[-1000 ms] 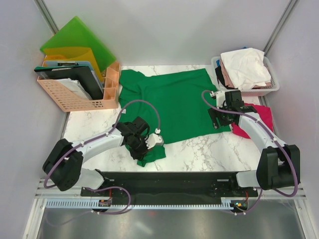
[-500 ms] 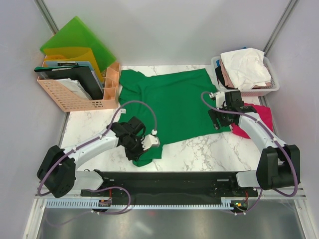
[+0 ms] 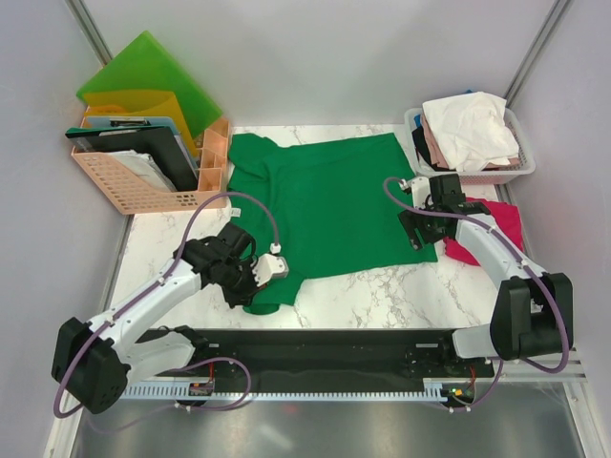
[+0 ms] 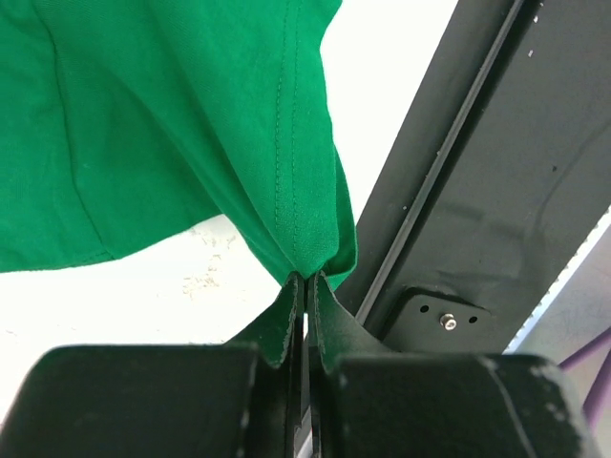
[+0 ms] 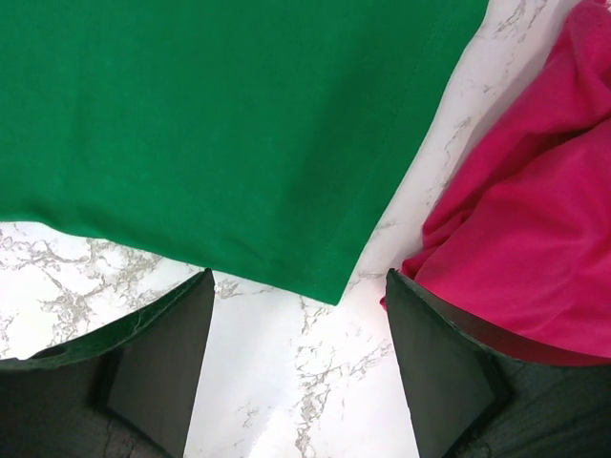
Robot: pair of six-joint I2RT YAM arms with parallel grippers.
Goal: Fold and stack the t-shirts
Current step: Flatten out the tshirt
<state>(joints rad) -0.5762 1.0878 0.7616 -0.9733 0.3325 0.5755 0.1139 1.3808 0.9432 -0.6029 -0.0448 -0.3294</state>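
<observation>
Across the white marble-patterned worktop [image 3: 382, 291]: a deep green short-sleeved cloth t-shirt [image 3: 334, 200] is lying spread out, mostly flat, between the two arms.
Left tool [image 4: 304, 286]: it is clamping shut on the near-left corner of the green t-shirt. A stitched edge is running straight into the pinch, and cloth is bunching on both sides of the fingers.
Gripped corner: it is rising off the worktop in a small peak at the near-left, close to the black rail at the near edge.
Right tool [image 5: 298, 315]: it is standing wide open and holding nothing, with one finger on each side of the near-right corner of the green t-shirt. The fingers are not touching the worktop.
Magenta-red cloth t-shirt [image 5: 535, 219]: it is lying crumpled just right of the green one, with marble showing between them, and reaching close to the right finger.
White plastic basket [image 3: 520, 174]: it is sitting at the far right, holding a heap of white and pale pink cloth.
Peach plastic file rack [image 3: 143, 196]: it is standing at the far left, carrying folders, among them a translucent green folder [image 3: 143, 72].
</observation>
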